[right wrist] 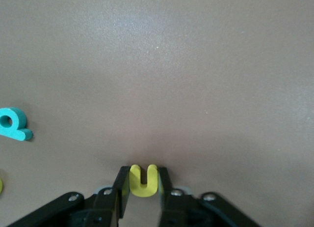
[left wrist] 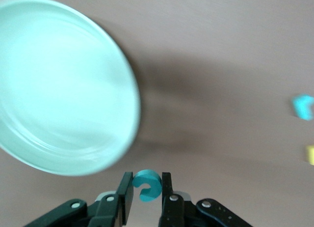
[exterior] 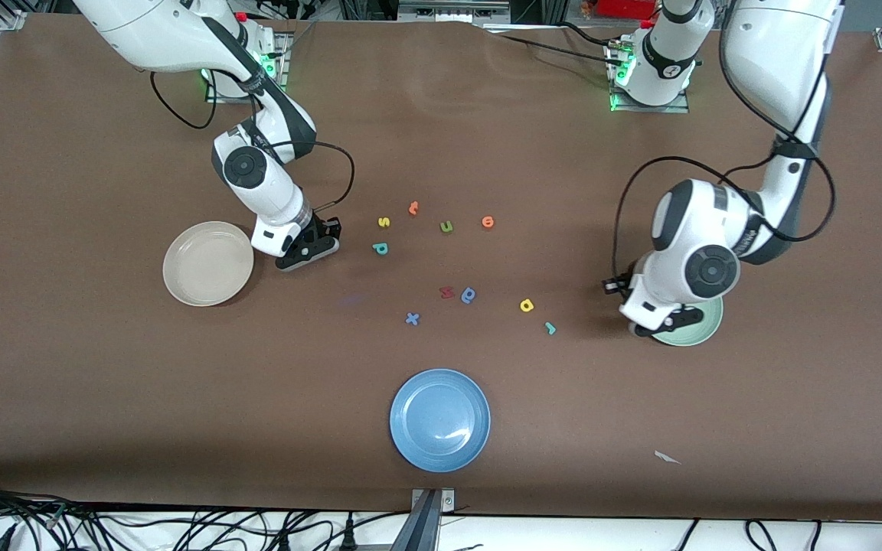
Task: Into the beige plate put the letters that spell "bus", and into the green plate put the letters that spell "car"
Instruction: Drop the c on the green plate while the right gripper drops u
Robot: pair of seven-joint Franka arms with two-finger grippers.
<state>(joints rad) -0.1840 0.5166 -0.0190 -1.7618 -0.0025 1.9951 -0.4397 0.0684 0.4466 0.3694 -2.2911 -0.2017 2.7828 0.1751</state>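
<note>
My right gripper (right wrist: 143,175) is shut on the yellow u (right wrist: 143,181), low over the table between the beige plate (exterior: 207,264) and the teal b (exterior: 380,248). In the front view the right gripper (exterior: 318,241) hides the u. The b (right wrist: 14,124) also shows in the right wrist view. The yellow s (exterior: 383,222) lies just farther from the front camera than the b. My left gripper (left wrist: 146,180) is shut on the teal c (left wrist: 147,184), at the rim of the green plate (left wrist: 59,84). The yellow a (exterior: 527,305) and teal r (exterior: 550,327) lie beside that plate (exterior: 697,325).
Loose letters lie mid-table: an orange letter (exterior: 413,207), a green u (exterior: 446,226), an orange o (exterior: 488,222), a red letter (exterior: 445,291), a blue letter (exterior: 469,295), a blue x (exterior: 412,318). A blue plate (exterior: 439,419) sits near the front edge, a white scrap (exterior: 667,458) beside it.
</note>
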